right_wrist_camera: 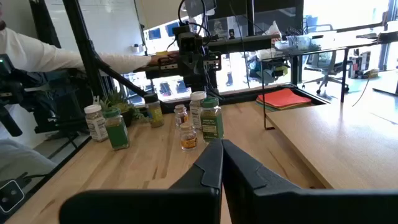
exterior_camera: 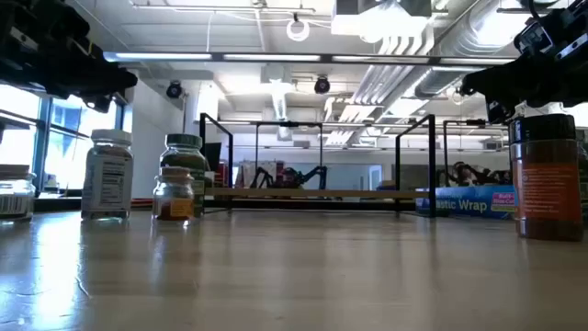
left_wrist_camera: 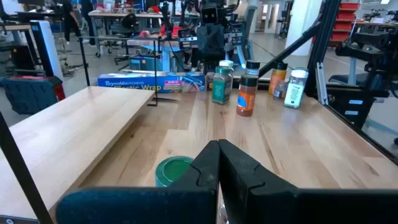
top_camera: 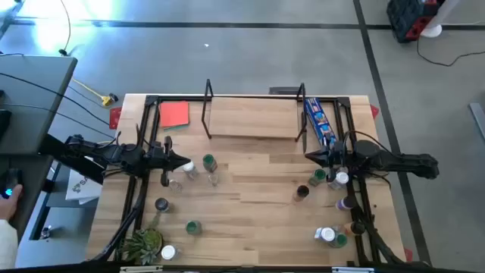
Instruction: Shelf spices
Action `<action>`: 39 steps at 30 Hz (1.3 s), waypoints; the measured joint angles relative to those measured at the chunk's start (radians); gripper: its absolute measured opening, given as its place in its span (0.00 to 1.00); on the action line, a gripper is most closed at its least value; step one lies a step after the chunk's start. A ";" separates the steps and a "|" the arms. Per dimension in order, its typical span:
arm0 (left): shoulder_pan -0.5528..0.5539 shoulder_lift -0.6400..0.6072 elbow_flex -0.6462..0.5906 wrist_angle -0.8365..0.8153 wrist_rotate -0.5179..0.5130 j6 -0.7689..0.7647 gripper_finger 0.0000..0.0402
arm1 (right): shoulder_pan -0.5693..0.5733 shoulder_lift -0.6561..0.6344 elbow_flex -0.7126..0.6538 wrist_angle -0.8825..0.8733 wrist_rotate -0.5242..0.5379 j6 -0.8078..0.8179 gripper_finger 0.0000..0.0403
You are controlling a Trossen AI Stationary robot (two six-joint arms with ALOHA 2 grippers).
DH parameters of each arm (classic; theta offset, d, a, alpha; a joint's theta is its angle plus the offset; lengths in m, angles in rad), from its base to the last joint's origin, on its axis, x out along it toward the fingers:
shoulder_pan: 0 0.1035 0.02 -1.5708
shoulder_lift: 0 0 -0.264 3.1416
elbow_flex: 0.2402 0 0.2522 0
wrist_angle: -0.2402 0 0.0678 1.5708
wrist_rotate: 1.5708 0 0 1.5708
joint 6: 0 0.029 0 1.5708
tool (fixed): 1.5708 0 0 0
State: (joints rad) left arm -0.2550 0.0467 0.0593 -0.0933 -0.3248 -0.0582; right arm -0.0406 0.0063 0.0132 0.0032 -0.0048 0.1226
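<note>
We see both arms hovering above the table (top_camera: 250, 220), nothing held. Left gripper (top_camera: 187, 163) has its fingers (left_wrist_camera: 208, 168) pressed together, pointing toward the table's middle. Just past its fingertips sit a green-lid jar (top_camera: 209, 162) and two clear-lid jars (top_camera: 190, 170); in the left wrist view the green lid (left_wrist_camera: 173, 170) shows right beside and below the closed fingers. Right gripper (top_camera: 308, 156) is also closed, fingers (right_wrist_camera: 214, 163) together, empty, tips pointing toward the left arm. A dark-lid jar (top_camera: 302, 192) stands a little off its fingertips, and a cluster of jars (top_camera: 337, 180) sits under and beside its wrist.

Shelf (top_camera: 254, 121) is at the far edge of the table, well beyond both sets of fingertips; we see no jars on its board. Blue wrap box (top_camera: 319, 121) lies at the shelf's right end, near the right gripper. Red square (top_camera: 174, 114) lies at the shelf's left end. More jars (top_camera: 192, 227) are scattered on the near side, behind both grippers, some next to a small plant (top_camera: 142, 244). A person's sleeve (right_wrist_camera: 68, 56) shows behind the left arm in the right wrist view.
</note>
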 joint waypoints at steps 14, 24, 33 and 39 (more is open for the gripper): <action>0.000 0.000 0.000 0.000 0.000 0.001 0.00 | 0.000 0.000 0.000 0.000 0.000 0.000 0.00; 0.000 0.000 0.000 0.000 0.000 0.000 0.00 | 0.000 0.000 0.000 0.000 0.000 0.000 0.00; 0.000 0.000 0.000 0.000 0.000 0.000 0.00 | 0.000 0.000 0.000 0.000 0.000 0.000 0.00; -0.001 0.003 -0.001 0.027 -0.070 0.003 0.00 | 0.000 0.000 0.000 0.000 0.000 0.000 0.00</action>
State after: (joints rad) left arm -0.2555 0.0493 0.0586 -0.0660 -0.3953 -0.0553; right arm -0.0405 0.0059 0.0133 0.0034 -0.0048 0.1226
